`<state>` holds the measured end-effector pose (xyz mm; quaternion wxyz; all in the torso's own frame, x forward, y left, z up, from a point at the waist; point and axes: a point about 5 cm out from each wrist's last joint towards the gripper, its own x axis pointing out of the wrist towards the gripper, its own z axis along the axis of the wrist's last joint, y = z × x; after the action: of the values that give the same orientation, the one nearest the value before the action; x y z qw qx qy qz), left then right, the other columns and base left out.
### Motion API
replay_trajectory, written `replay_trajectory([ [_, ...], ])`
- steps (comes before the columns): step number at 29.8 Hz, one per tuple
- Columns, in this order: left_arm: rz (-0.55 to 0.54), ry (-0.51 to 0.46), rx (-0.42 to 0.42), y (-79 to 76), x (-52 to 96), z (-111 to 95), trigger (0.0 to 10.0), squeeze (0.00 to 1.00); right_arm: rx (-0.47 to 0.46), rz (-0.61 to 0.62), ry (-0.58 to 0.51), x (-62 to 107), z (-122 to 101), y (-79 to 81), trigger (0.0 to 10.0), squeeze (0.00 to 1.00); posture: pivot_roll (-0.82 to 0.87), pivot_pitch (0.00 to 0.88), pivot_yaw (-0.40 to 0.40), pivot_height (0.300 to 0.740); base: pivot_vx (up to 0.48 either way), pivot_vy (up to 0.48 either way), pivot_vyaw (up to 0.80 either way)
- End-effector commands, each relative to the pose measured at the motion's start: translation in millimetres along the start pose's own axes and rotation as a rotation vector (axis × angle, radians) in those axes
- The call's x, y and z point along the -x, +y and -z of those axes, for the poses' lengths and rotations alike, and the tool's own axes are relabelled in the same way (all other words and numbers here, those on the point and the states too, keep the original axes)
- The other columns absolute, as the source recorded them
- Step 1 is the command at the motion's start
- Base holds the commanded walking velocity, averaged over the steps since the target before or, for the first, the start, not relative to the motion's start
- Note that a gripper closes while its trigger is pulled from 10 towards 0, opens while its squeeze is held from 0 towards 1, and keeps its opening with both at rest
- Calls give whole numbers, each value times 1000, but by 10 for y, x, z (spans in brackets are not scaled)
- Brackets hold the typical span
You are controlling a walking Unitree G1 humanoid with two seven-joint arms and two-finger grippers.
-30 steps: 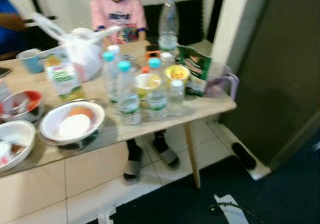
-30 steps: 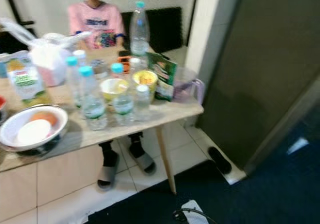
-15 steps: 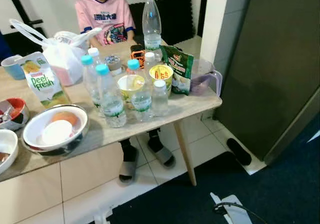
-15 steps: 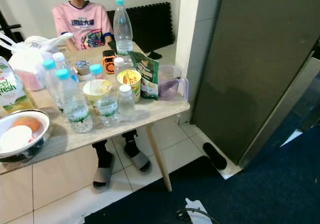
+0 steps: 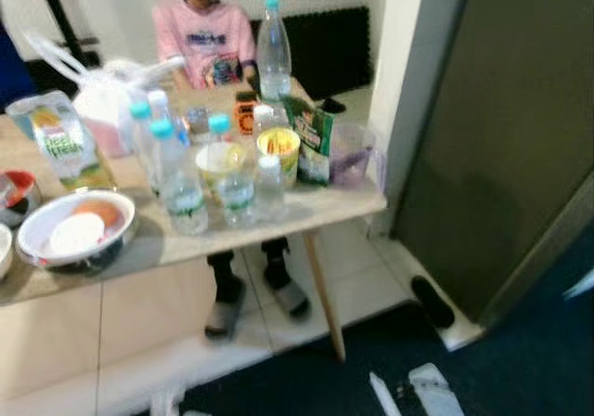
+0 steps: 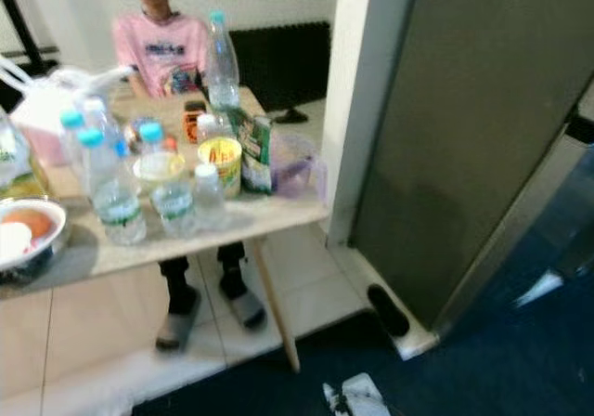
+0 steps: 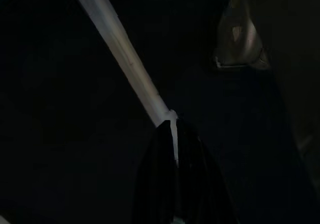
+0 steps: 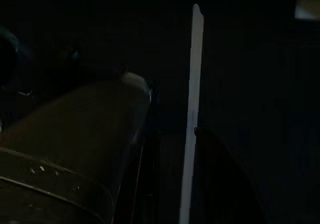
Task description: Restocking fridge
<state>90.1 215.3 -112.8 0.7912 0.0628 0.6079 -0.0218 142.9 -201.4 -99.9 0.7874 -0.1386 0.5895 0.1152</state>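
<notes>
A: Where's the fridge (image 6: 464,147)?
B: Robot's right, grey door shut, just past the white wall edge, near the surface's (image 5: 306,214) right end.
A: Stuff to stock?
B: All on the surface. Cluster of small water bottles (image 5: 184,186) w/ teal caps toward the front; tall bottle (image 5: 272,49) at the back. Yellow cup (image 5: 278,147) and a pale cup (image 5: 215,161) in the middle, green packet (image 5: 314,142) upright just beside the yellow cup, clear purple jug (image 5: 353,156) at the right corner.
A: Left side?
B: Juice carton (image 5: 60,145), white plastic bag (image 5: 111,100) behind it, white bowl (image 5: 74,235) w/ something orange and white inside, near the front edge.
A: Anyone there?
B: Person (image 5: 209,40) in a pink shirt sitting behind the surface, feet in sandals under it. Black slipper (image 6: 385,309) on the floor by the fridge.
A: Grippers?
B: Wrist views v. dark. Left gripper (image 7: 175,149): black fingers together, nothing between them. Right gripper (image 8: 175,184): fingers apart, pale strip seen through the gap, can't tell what; holding nothing as far as I see.
</notes>
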Motion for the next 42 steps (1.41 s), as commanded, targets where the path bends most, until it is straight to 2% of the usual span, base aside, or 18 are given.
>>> replay_trajectory([
  [1,0,-35,4,-6,-3,-72,10000,0,-1,7,-20,6,-46,-33,10000,0,-26,0,16,740,0,-428,769],
  [11,-1,-37,0,-8,-3,-72,10000,0,4,8,-22,6,-43,-33,10000,0,-27,0,17,740,0,-394,769],
  [17,-3,-43,7,-6,-3,-76,10000,0,26,35,-15,8,-46,-53,10000,0,-28,0,17,740,0,0,775],
  [22,-6,-40,5,-1,-3,-76,10000,0,5,80,-19,10,-46,-78,10000,0,-29,0,19,740,0,0,0],
  [35,7,-35,-4,0,-2,-83,10000,0,-1,75,-19,9,-55,-71,10000,0,-34,0,23,740,0,0,0],
  [42,8,-35,-6,1,-2,-84,10000,0,-3,73,-20,8,-56,-69,10000,0,-34,0,23,740,242,0,0],
])
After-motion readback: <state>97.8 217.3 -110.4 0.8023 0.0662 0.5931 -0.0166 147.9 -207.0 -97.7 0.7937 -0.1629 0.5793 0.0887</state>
